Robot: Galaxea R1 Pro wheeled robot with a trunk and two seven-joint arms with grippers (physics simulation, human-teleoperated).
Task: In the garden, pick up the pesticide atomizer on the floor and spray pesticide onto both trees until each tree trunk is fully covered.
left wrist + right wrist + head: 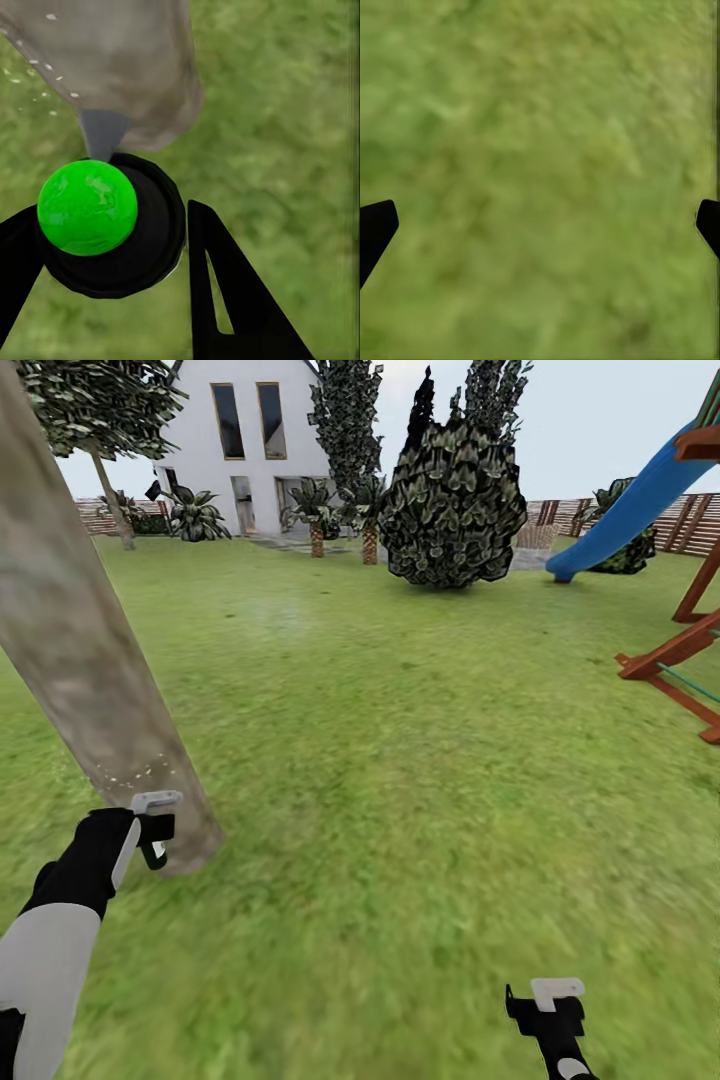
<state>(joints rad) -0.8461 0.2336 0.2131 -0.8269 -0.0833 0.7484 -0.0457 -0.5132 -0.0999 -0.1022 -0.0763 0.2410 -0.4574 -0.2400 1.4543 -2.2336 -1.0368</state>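
The pesticide atomizer (88, 208) has a bright green round cap, a black round body and a grey nozzle. My left gripper (109, 240) is shut on it, a black finger on each side. The nozzle points at the base of the near tree trunk (120, 60), close in front. In the head view my left gripper (155, 838) is right against that thick, pale grey-tan trunk (70, 640), which leans across the left side. White pesticide specks (135, 772) dot the bark low down. The other tree (112, 495) stands far off by the fence. My right gripper (545, 1010) hangs open over the grass.
Green lawn (400, 760) spreads ahead. A wooden play frame (680, 660) with a blue slide (630, 500) stands at the right. A dark bush (450, 510), short palms (317, 520) and a white house (240, 450) are far back, with slat fencing (690, 520) behind.
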